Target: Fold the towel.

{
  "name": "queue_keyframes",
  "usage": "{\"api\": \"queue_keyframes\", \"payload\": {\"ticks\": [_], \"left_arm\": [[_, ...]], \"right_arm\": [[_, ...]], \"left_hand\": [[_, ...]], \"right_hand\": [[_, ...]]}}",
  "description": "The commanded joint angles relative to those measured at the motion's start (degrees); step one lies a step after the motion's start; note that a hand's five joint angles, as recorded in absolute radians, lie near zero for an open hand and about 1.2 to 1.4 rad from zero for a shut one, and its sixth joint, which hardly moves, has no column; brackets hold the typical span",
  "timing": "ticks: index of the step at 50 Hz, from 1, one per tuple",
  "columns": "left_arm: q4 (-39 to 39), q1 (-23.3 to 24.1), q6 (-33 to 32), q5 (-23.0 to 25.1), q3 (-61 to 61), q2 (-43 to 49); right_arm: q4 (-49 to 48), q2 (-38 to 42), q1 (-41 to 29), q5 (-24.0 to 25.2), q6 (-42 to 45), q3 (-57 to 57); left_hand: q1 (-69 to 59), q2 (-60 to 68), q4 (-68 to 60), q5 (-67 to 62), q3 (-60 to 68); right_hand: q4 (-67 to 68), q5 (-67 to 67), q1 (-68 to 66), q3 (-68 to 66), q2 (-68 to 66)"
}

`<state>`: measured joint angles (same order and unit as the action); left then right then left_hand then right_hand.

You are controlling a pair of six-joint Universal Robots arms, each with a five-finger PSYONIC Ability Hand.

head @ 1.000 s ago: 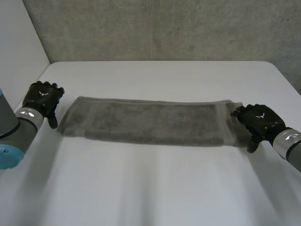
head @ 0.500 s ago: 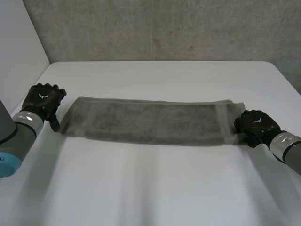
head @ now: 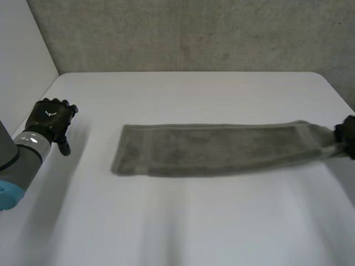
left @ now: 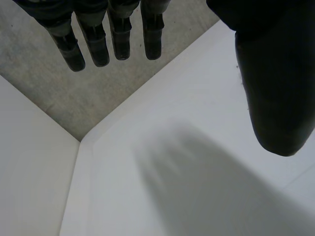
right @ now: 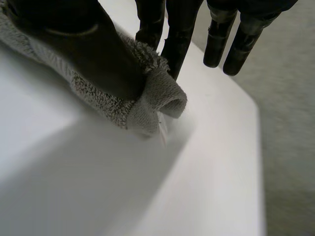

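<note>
Towel (head: 216, 148) has slid over toward 3 o'clock
Right hand (head: 348, 133) pinches its end between thumb and fingers at the table (head: 183, 221) edge. Left hand (head: 51, 117) stays at 9 o'clock, fingers straight and empty, now well apart from it.

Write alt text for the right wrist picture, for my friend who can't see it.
The robot's black right hand pinches the end of a grey terry-cloth towel between its thumb and fingers, the cloth bunched into a small roll. Beneath it lies the white table, near its corner.
</note>
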<state>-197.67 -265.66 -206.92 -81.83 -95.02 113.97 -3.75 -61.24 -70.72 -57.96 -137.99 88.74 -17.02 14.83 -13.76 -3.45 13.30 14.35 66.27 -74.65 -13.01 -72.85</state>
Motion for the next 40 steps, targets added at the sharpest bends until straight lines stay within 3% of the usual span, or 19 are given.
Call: {"api": "queue_keyframes", "payload": {"ticks": [1,5,7,8,10,11,13,14,16,17,19,22,28,29,30,31,32,36,40], "left_arm": [[0.0,0.4,1.17,-0.09,-0.25,-1.2],[0.0,0.93,2.4,-0.09,-0.16,-1.64],[0.0,1.63,3.36,-0.17,-0.16,-2.43],[0.0,1.63,3.37,-0.17,-0.16,-2.43],[0.0,2.24,3.89,-0.26,-0.16,-3.31],[0.0,2.25,3.9,-0.26,-0.16,-3.31],[0.09,3.03,4.07,-0.52,-0.16,-3.75],[0.09,3.04,4.07,-0.52,-0.16,-3.75],[0.09,3.91,4.16,-0.79,-0.16,-3.84],[0.09,3.92,4.16,-0.79,-0.16,-3.84],[0.09,4.97,4.16,-0.88,-0.16,-4.02],[0.18,5.32,4.16,-0.96,-0.16,-4.1],[0.44,7.51,4.16,-1.05,-0.42,-4.1],[0.44,7.52,4.16,-1.05,-0.42,-4.1],[0.53,7.87,4.16,-1.05,-0.34,-4.1],[0.53,8.31,4.42,-1.23,-0.34,-4.1],[0.53,8.31,4.42,-1.23,-0.34,-4.1],[0.53,10.06,6.79,-2.02,0.8,-4.19],[0.53,11.83,8.91,-2.11,2.48,-4.37]], "right_arm": [[8.75,-3.7,-0.11,0.22,2.55,-11.65],[8.93,-5.82,-5.83,-0.22,1.32,-13.68],[8.67,-6.26,-14.93,-0.83,-0.08,-14.91],[8.67,-6.26,-14.97,-0.83,-0.09,-14.91],[8.41,-5.3,-24.94,-3.1,-0.27,-16.66],[8.41,-5.3,-24.99,-3.12,-0.27,-16.67],[8.14,-1.98,-36.8,-7.4,0.26,-18.68],[8.14,-1.96,-36.86,-7.43,0.26,-18.69],[7.09,2.5,-47.0,-11.01,0.79,-21.93],[7.09,2.52,-47.05,-11.03,0.79,-21.95],[5.78,8.38,-55.02,-12.61,0.79,-25.62],[4.28,14.62,-61.0,-13.84,0.79,-29.31],[2.96,21.42,-65.86,-15.95,0.79,-32.41],[2.09,22.38,-66.21,-17.17,0.79,-32.67],[0.95,22.48,-66.21,-18.75,0.79,-32.41],[0.93,22.48,-66.21,-18.76,0.79,-32.41],[-0.46,21.78,-66.21,-20.42,0.7,-31.8],[-2.41,17.73,-65.69,-22.54,-0.53,-28.63],[-3.81,8.62,-60.7,-22.89,-5.08,-19.87]], "left_hand": [[4.45,-2.26,3.76,0.88,-3.3],[4.62,-2.43,3.76,1.05,-3.3],[4.79,-2.59,3.76,1.22,-3.3],[4.79,-2.59,3.76,1.22,-3.3],[4.96,-2.76,3.76,1.39,-3.3],[4.96,-2.76,3.76,1.39,-3.3],[4.96,-2.76,3.76,1.39,-3.3],[4.96,-2.76,3.76,1.39,-3.3],[4.96,-2.76,3.76,1.39,-3.3],[4.96,-2.76,3.76,1.39,-3.3],[5.12,-2.93,3.76,1.55,-3.3],[5.12,-2.93,3.76,1.55,-3.3],[4.96,-2.76,3.76,1.39,-3.3],[4.96,-2.76,3.76,1.39,-3.3],[4.96,-2.76,3.76,1.39,-3.3],[4.96,-2.76,3.76,1.39,-3.3],[4.96,-2.76,3.76,1.39,-3.3],[4.96,-2.76,3.76,1.39,-3.3],[4.79,-2.59,3.76,1.22,-3.3]], "right_hand": [[-4.35,3.73,-5.35,3.01,-7.15],[-4.35,3.73,-5.35,3.01,-7.15],[-4.35,3.73,-5.35,3.01,-7.15],[-4.35,3.73,-5.35,3.01,-7.15],[-4.35,3.73,-5.35,3.01,-7.15],[-4.35,3.73,-5.35,3.01,-7.15],[-4.35,3.73,-5.35,3.01,-7.15],[-4.35,3.73,-5.35,3.01,-7.15],[-4.35,3.73,-5.35,3.01,-7.15],[-4.35,3.73,-5.35,3.01,-7.15],[-4.35,3.73,-5.35,3.01,-7.15],[-4.35,3.73,-5.35,3.01,-7.15],[-4.35,3.73,-5.35,3.01,-7.15],[-4.35,-14.69,13.08,3.01,11.28],[-4.35,-55.34,53.73,3.01,51.93],[-4.35,-55.75,54.13,3.01,52.33],[-4.35,-66.27,64.65,3.01,62.85],[-4.35,-66.27,64.65,3.01,62.85],[-4.35,-66.27,64.65,3.01,62.85]]}}
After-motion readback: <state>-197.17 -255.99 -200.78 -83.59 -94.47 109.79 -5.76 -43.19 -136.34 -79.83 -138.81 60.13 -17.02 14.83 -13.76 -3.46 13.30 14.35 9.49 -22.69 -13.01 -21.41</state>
